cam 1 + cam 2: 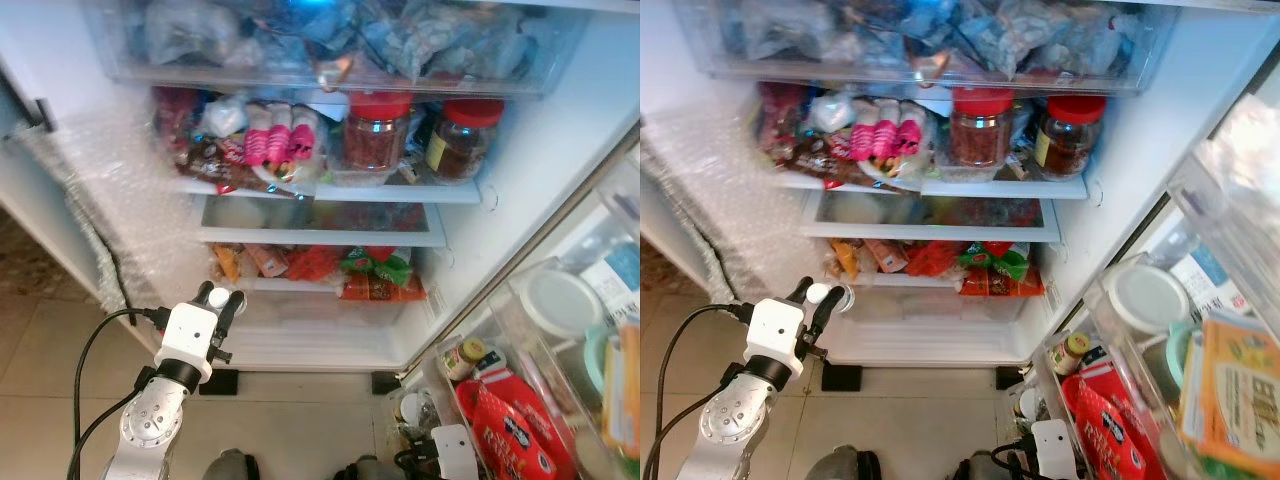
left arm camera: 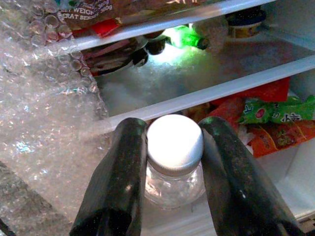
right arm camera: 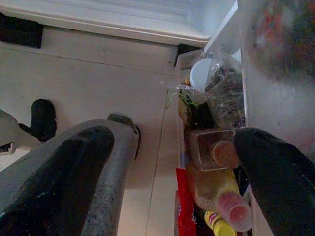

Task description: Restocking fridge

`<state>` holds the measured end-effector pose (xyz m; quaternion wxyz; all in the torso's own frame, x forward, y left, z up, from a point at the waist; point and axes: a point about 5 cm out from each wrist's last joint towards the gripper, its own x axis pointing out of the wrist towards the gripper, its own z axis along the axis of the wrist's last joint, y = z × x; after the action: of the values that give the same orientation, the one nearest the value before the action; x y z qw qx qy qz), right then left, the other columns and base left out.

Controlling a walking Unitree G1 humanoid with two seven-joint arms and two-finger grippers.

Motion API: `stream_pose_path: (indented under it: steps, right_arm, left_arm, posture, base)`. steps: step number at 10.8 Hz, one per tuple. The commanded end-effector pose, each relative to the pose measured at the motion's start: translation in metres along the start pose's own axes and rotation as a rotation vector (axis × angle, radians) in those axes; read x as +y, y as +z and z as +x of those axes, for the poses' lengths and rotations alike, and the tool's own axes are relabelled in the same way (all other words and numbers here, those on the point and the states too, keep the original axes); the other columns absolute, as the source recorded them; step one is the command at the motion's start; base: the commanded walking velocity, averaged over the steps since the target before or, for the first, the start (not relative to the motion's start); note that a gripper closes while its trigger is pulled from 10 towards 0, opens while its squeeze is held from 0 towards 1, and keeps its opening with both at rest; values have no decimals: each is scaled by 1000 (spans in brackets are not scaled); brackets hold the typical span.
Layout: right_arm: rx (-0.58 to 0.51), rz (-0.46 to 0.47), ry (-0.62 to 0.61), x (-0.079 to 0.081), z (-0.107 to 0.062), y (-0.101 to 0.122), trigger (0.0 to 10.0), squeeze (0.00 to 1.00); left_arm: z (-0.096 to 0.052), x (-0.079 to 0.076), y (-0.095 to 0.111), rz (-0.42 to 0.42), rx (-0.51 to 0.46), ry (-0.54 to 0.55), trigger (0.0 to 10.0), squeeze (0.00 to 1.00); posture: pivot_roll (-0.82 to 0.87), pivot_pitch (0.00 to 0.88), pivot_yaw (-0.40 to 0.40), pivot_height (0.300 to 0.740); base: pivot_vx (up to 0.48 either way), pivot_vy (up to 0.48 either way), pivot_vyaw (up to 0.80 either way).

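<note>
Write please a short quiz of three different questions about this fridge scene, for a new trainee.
1. True or false: the left gripper is shut on the small bottle.
2. What colour are the lids of the two big jars on the upper shelf? A) green B) red C) white
3. Fill in: the cap of the small bottle is ____.

Key: 1 true. 2 B. 3 white.
</note>
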<state>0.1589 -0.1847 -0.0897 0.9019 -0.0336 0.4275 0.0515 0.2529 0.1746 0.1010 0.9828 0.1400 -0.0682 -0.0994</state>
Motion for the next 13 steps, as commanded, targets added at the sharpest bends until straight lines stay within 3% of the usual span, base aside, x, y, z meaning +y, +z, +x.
stream_pose_path:
  steps: [1, 5, 8, 13]
  right_arm:
    - [95, 10, -3, 0, -8, -26, 10000, 0]
    - [91, 16, 7, 0, -8, -25, 10000, 0]
    - [91, 14, 4, 0, -8, -25, 10000, 0]
    - [90, 19, 5, 0, -8, -25, 10000, 0]
  left_arm:
    - [0, -4, 0, 7, 1, -16, 10000, 0]
    - [2, -4, 0, 6, 6, -20, 10000, 0]
    - [3, -10, -1, -8, 20, -28, 10000, 0]
    - [5, -6, 0, -1, 21, -11, 10000, 0]
  posture:
    - [-118, 176, -56, 675]
    - [-117, 199, -62, 630]
    - [-117, 210, -64, 630]
    - [-114, 215, -64, 630]
  base:
    - [0, 0, 0]
    - [0, 0, 0]
    - [0, 0, 0]
    - [0, 0, 0]
